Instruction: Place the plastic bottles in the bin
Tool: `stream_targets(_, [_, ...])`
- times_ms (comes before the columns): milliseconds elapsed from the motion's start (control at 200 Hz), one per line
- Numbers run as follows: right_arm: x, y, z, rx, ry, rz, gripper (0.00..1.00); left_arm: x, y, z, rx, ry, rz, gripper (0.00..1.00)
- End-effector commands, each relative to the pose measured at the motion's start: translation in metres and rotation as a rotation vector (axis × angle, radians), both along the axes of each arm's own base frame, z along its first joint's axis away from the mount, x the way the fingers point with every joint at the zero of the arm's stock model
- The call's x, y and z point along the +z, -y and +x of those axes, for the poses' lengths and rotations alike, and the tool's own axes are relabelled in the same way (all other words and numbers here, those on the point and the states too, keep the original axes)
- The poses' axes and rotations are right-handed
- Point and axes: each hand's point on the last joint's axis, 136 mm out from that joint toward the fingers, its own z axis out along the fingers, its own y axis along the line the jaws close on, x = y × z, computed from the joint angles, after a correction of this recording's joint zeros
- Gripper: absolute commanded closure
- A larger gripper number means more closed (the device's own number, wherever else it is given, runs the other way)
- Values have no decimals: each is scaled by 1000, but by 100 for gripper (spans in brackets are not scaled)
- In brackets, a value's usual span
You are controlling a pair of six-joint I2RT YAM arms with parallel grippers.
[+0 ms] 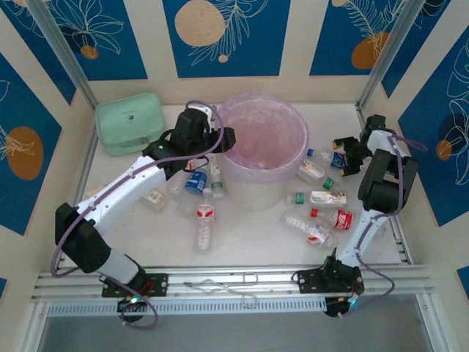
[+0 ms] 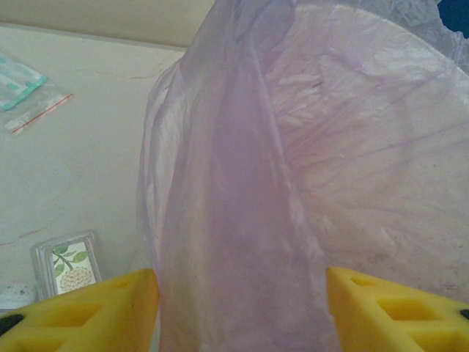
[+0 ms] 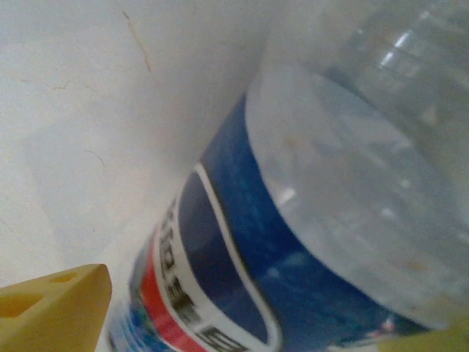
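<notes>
The bin (image 1: 264, 147), white and lined with a pink bag (image 2: 242, 183), stands mid-table. My left gripper (image 1: 218, 136) hangs at its left rim. Its yellow fingers (image 2: 95, 312) stand apart and open, with a fold of the bag between them (image 2: 242, 315). Plastic bottles lie on both sides of the bin: a blue-labelled one (image 1: 196, 182) and a red-labelled one (image 1: 206, 213) on the left, several more (image 1: 328, 196) on the right. My right gripper (image 1: 344, 154) is low at the far right, open around a blue-labelled bottle (image 3: 242, 271), its left finger (image 3: 55, 308) just beside the label.
A mint-green zip pouch (image 1: 130, 121) lies at the back left. A small clear box (image 2: 67, 264) and a zip bag (image 2: 22, 88) lie on the table left of the bin. Frame posts and walls close in the sides and back.
</notes>
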Motion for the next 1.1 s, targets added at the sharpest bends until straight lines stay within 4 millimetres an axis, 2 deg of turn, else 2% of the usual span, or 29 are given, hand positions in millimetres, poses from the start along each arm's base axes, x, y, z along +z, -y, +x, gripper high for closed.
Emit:
stream_targets(0, [-7, 1, -2, -9, -29, 22, 18, -6, -9, -8, 6, -13, 38, 39])
stream_targets(270, [4, 7, -2, -21, 1, 35, 35, -7, -8, -7, 17, -12, 20, 39])
stream_targets(400, [23, 10, 4, -30, 50, 49, 43, -7, -7, -5, 12, -9, 29, 39])
stream_targets(690, [113, 19, 13, 1, 229, -38, 65, -9, -5, -3, 8, -16, 37, 39])
stream_targets(760, [136, 18, 15, 40, 296, -56, 67, -9, -4, -2, 11, -12, 35, 39])
stream_targets(795, [147, 16, 14, 56, 321, -61, 72, -9, -5, -1, 13, -10, 38, 39])
stream_targets(895, [182, 5, 14, 115, 419, -69, 81, -7, -3, 1, 10, -8, 35, 39])
stream_targets(1031, [237, -21, 11, 213, 571, -69, 81, -4, -2, 2, 8, -5, 35, 39])
stream_targets(1096, [275, -42, 8, 288, 676, -70, 82, -5, -1, 2, 8, -9, 35, 39])
